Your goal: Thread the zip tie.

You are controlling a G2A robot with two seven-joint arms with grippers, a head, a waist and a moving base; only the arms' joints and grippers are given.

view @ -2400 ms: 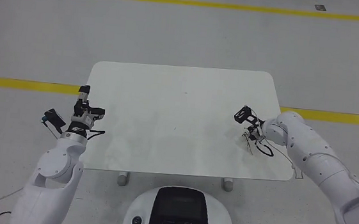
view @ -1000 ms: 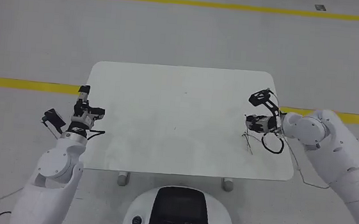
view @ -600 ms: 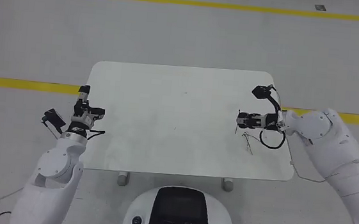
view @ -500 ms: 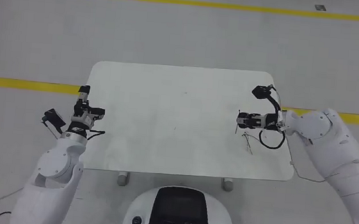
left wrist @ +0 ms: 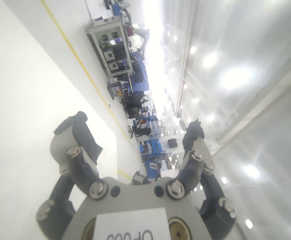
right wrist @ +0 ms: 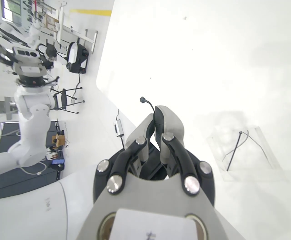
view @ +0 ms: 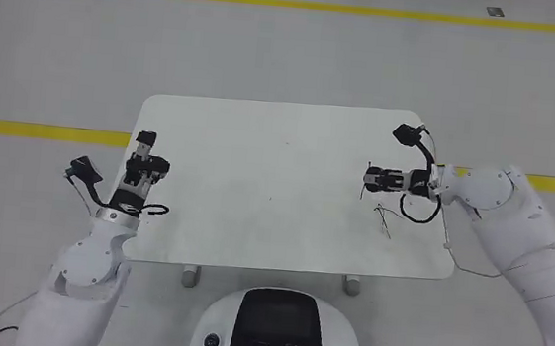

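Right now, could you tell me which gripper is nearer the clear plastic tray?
Right. The right gripper is close by the tray; the left gripper is across the white table.

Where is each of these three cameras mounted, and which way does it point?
Top view: above the arms, facing down at the white table; both arms show.
Left wrist view: on the left wrist, facing past the open left gripper into the room.
Right wrist view: on the right wrist, facing across the table past the right gripper, shut on a zip tie.
Shared: top and right wrist views both show the table and the loose zip ties.
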